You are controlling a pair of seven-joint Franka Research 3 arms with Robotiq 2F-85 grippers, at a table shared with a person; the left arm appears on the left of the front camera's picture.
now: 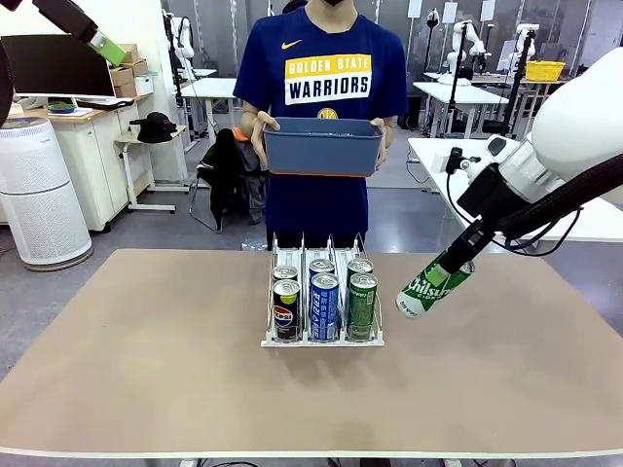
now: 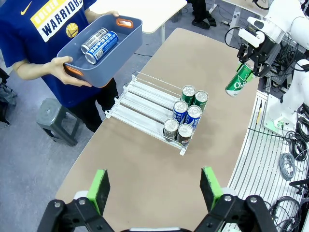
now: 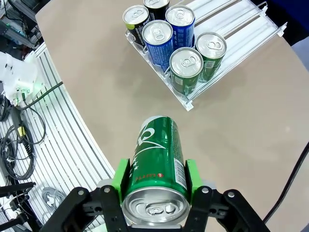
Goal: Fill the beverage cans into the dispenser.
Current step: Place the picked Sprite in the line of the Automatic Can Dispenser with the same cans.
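Altogether: six cans (image 1: 324, 306) in dispenser (image 2: 145, 101), two in bin (image 1: 321, 146), one green can (image 1: 433, 287) aloft.

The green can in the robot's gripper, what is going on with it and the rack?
The right gripper holds a green Chilsung can tilted in the air, right of the dispenser, which already has six cans at its front. The person holds a dark blue bin with two more cans. The left gripper is open, above the table.

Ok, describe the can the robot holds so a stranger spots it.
Find the dispenser in the middle of the tan table. Right of it, the right gripper holds a green can above the table. Unlike the rack's upright green cans, it hangs slanted in the jaws.
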